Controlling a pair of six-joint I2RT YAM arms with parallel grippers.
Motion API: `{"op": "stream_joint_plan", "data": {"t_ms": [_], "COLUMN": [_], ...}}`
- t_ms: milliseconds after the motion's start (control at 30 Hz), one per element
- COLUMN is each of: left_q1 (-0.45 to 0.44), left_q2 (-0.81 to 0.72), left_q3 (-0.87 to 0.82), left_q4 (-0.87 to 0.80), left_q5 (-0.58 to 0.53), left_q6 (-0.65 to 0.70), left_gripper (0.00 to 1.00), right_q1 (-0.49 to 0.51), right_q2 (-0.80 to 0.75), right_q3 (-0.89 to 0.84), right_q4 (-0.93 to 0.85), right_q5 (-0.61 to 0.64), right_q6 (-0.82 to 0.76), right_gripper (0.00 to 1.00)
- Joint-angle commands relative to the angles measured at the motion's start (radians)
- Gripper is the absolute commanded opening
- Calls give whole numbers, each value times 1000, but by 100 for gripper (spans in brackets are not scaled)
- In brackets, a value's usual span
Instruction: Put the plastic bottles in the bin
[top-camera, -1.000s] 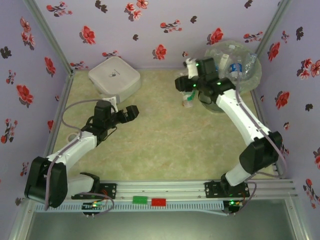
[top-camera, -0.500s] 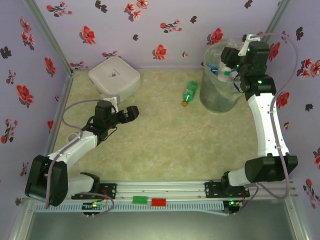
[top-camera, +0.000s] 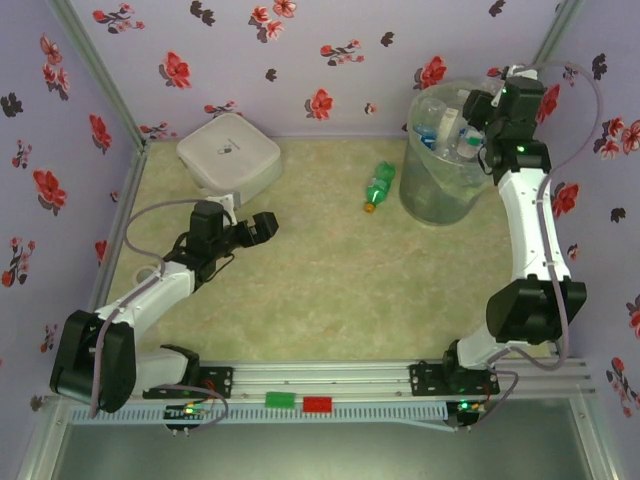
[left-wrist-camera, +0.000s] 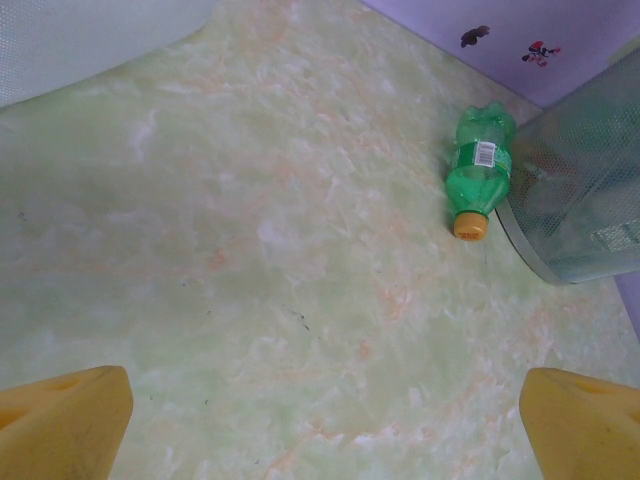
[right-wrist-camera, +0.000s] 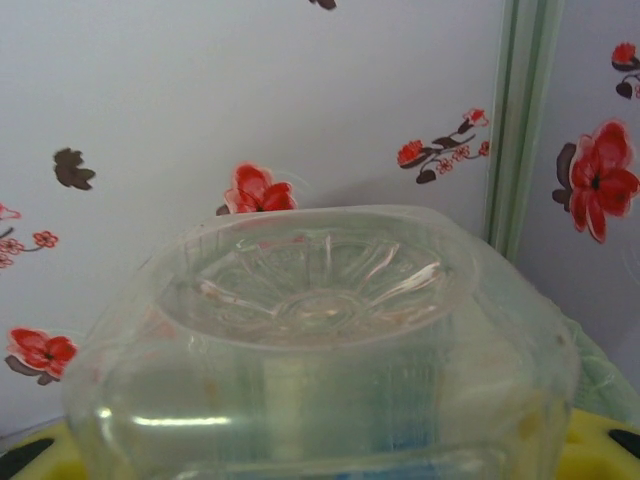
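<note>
Now over the bin (top-camera: 418, 195), clear bottle (right-wrist-camera: 320, 340) pinched in R gripper (top-camera: 474, 120).

Clamped btwn the yellow fingers (right-wrist-camera: 35, 445), jaws partway closed on its sides, ribbed base facing the wrist cam, flowered wall (right-wrist-camera: 250, 90) behind. From above: held at the bin's open mouth, far R corner, w/ other clear blue-labelled bottles (top-camera: 434, 112) inside. Lying on its side on the table (top-camera: 320, 290), just L of the bin wall (left-wrist-camera: 590, 190): green bottle (top-camera: 378, 186) (left-wrist-camera: 478, 165), orange cap toward the near edge. Spread wide, holding nothing: L gripper (top-camera: 262, 226) (left-wrist-camera: 320, 420), low over bare tabletop, well apart from the green bottle, near white box (top-camera: 229, 152) at far L.
</note>
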Motion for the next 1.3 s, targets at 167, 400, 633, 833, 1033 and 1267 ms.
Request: {"op": "stream_joint_plan", "data": {"t_ms": [167, 400, 633, 833, 1033, 1267], "left_q1": [-5, -6, -5, -4, 10, 66], "left_q2": [-13, -21, -22, -28, -27, -15], "left_q3": [18, 13, 14, 23, 26, 19], "left_q4": [-4, -10, -11, -15, -6, 20], "left_q5": [-10, -10, -12, -20, -51, -67], "left_q6": [9, 11, 15, 25, 37, 30], "left_gripper": [100, 100, 100, 100, 100, 100], "right_q1": [-3, -3, -3, -2, 76, 346], "right_q2": [53, 104, 63, -44, -181, -291], "right_q3": [-71, -53, 3, 58, 5, -235], "right_q4": [-32, -83, -124, -141, -164, -153], "right_q5": [-54, -66, -15, 49, 54, 105], "right_q6": [33, 50, 22, -9, 9, 101], "right_gripper": [41, 48, 89, 100, 100, 100]}}
